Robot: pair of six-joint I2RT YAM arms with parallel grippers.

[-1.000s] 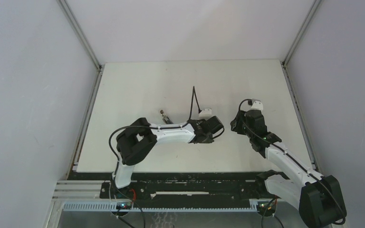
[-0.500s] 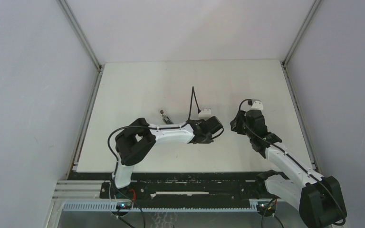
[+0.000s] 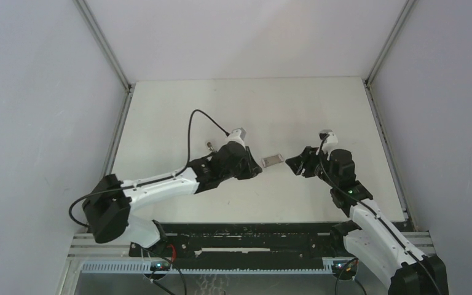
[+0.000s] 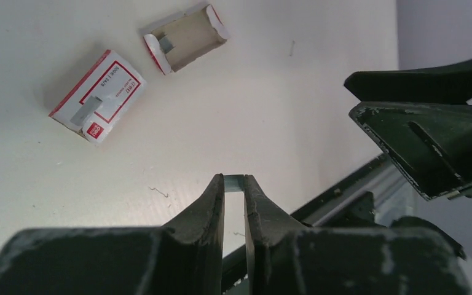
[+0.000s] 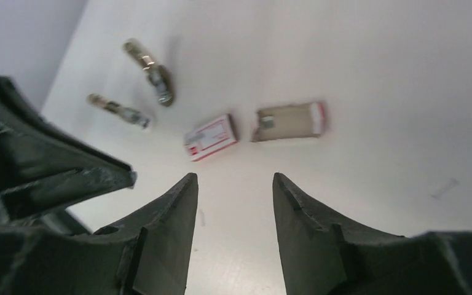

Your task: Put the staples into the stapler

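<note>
The staples box lies in two parts on the white table: a white sleeve with red lines and print and a loose grey strip on top, and its tray (image 4: 185,37) pulled out beside it. Both also show in the right wrist view, sleeve (image 5: 211,137) and tray (image 5: 290,121). My left gripper (image 4: 234,178) is shut on a thin grey strip of staples, held above the table. My right gripper (image 5: 234,176) is open and empty, facing the left one (image 3: 255,170) across a small gap. I cannot make out the stapler for certain.
Two small oblong brass-and-metal items (image 5: 150,70) (image 5: 120,109) lie beyond the box, one partly behind the left arm (image 3: 211,146). A pale box part (image 3: 271,160) lies between the two grippers. The table's near edge rail runs below the arms.
The left arm has risen, its gripper closing tight and lifting off the box, which now shows from above. The right gripper has tilted towards it and opened a little.
</note>
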